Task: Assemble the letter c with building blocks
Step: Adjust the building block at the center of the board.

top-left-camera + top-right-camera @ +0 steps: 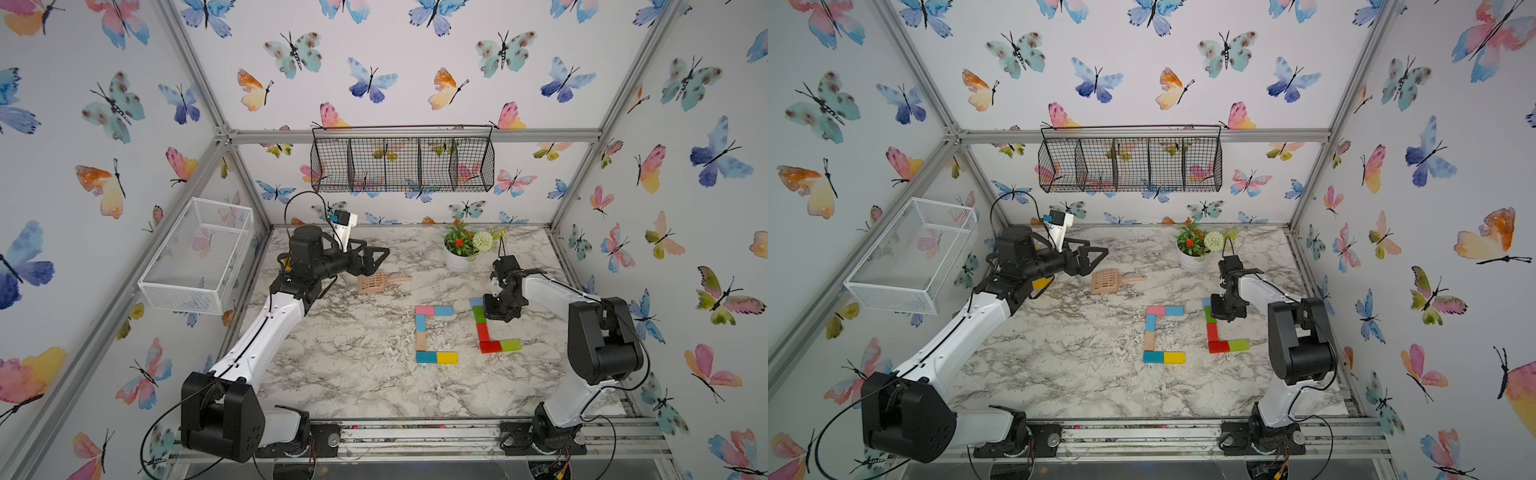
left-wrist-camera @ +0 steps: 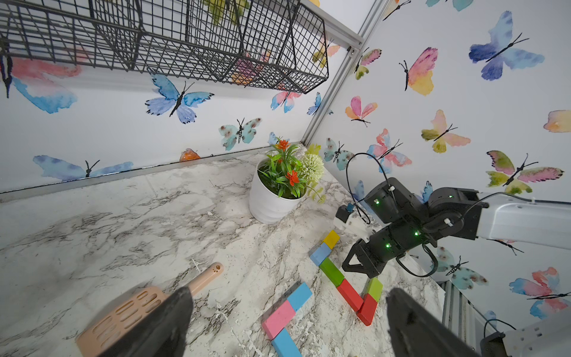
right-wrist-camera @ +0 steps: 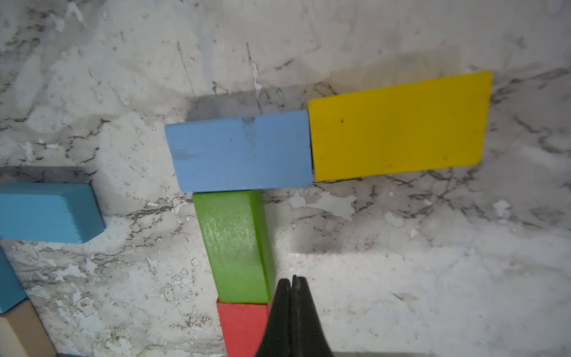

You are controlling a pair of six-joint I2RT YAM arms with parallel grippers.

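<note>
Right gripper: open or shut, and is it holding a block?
Shut, holding nothing. In the right wrist view the right gripper has its jaws pressed together, nothing between them, beside the green block.

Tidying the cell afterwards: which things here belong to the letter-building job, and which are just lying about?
Job: pink-blue block C; red-green block C.
Lying about: tan scoop; potted plant; white mesh basket; black wire basket.

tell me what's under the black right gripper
A yellow wooden block butted against a light blue wooden block, seen from the right wrist. In both top views the shut right gripper covers the yellow one.
</note>
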